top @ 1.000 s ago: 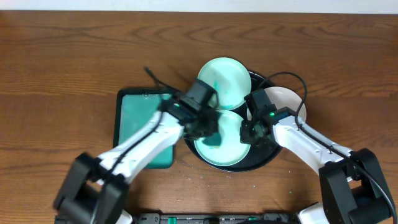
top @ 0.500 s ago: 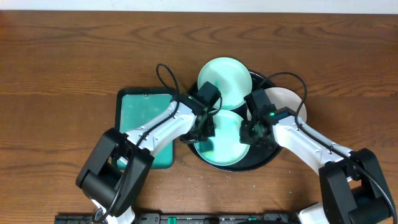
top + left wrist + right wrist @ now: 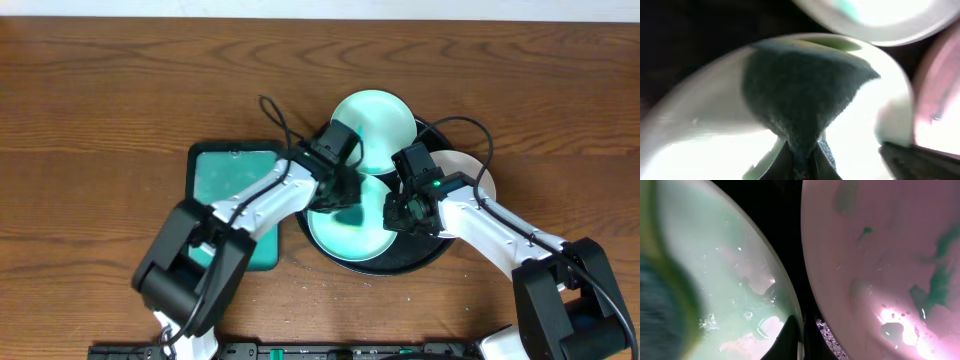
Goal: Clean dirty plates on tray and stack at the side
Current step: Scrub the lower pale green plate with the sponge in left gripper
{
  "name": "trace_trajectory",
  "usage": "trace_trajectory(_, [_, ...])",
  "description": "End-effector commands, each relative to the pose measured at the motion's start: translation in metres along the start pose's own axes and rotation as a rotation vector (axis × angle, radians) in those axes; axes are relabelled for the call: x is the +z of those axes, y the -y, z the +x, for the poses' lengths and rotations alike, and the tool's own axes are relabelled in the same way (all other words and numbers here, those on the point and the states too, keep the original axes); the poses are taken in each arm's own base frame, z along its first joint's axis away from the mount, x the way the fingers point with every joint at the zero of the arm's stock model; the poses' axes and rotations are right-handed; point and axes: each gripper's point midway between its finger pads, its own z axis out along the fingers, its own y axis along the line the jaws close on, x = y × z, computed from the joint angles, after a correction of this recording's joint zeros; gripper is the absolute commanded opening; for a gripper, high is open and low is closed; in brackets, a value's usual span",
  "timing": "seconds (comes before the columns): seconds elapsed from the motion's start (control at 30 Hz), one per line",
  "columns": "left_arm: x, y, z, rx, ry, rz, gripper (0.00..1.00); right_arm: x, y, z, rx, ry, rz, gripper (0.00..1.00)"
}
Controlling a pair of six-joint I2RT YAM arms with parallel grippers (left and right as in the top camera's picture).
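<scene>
The black tray [image 3: 400,266] holds a mint-green plate [image 3: 345,235] at its front. A second mint plate [image 3: 378,118] leans on the back rim, and a white plate [image 3: 468,168] with teal smears [image 3: 935,280] sits at the right. My left gripper [image 3: 340,190] is shut on a dark green sponge [image 3: 805,85] pressed onto the front plate [image 3: 700,130] near its middle. My right gripper [image 3: 400,212] is shut on that plate's right rim [image 3: 799,325], between the mint plate [image 3: 725,265] and the white plate [image 3: 875,245].
A teal rectangular basin [image 3: 225,185] lies on the wooden table [image 3: 100,100] left of the tray, under the left arm. Arm cables [image 3: 275,118] arc above the tray's back edge. The right arm runs in from the front right.
The left gripper has come down with the sponge over the front plate. The back mint plate has shifted a little right. The right gripper has kept its hold.
</scene>
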Motion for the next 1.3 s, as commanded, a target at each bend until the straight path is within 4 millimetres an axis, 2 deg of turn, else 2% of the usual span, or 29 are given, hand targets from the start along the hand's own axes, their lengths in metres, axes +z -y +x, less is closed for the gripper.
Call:
trace_trajectory(0.0, [0.024,0.024,0.034,0.014,-0.16,0.112,0.08,0.01,0.021,-0.001,0.009,0.013,0.109,0.01])
trace_trajectory(0.13, [0.041,0.032,0.064,0.033,-0.268,0.136,0.07,0.01,0.021,-0.001,0.009,0.013,0.109,0.01])
trace_trajectory(0.37, [0.04,0.052,0.091,0.084,-0.344,0.187,0.08,0.01,0.021,-0.001,0.009,0.014,0.109,0.01])
trace_trajectory(0.57, [0.037,0.039,0.102,0.052,-0.388,0.13,0.07,0.01,0.021,-0.001,0.009,0.014,0.109,0.01])
trace_trajectory(0.67, [0.039,0.02,0.093,0.041,-0.338,0.036,0.08,0.01,0.021,-0.001,0.009,0.014,0.109,0.01])
trace_trajectory(0.77, [0.03,-0.016,0.071,-0.004,-0.221,-0.146,0.07,0.01,0.021,-0.001,0.009,0.014,0.109,0.01])
trace_trajectory(0.9, [0.0,-0.063,0.035,-0.015,-0.032,-0.391,0.07,0.01,0.021,-0.001,0.009,0.014,0.109,0.01])
trace_trajectory(1.0, [-0.028,-0.088,0.014,-0.012,0.088,-0.531,0.07,0.01,0.021,-0.001,0.009,0.014,0.109,0.01])
trace_trajectory(1.1, [-0.05,-0.097,0.0,0.012,0.156,-0.585,0.07,0.01,0.021,-0.001,0.009,0.014,0.109,0.01])
trace_trajectory(1.27, [-0.071,-0.086,-0.01,0.021,0.206,-0.521,0.07,0.01,0.021,-0.001,0.009,0.014,0.109,0.01])
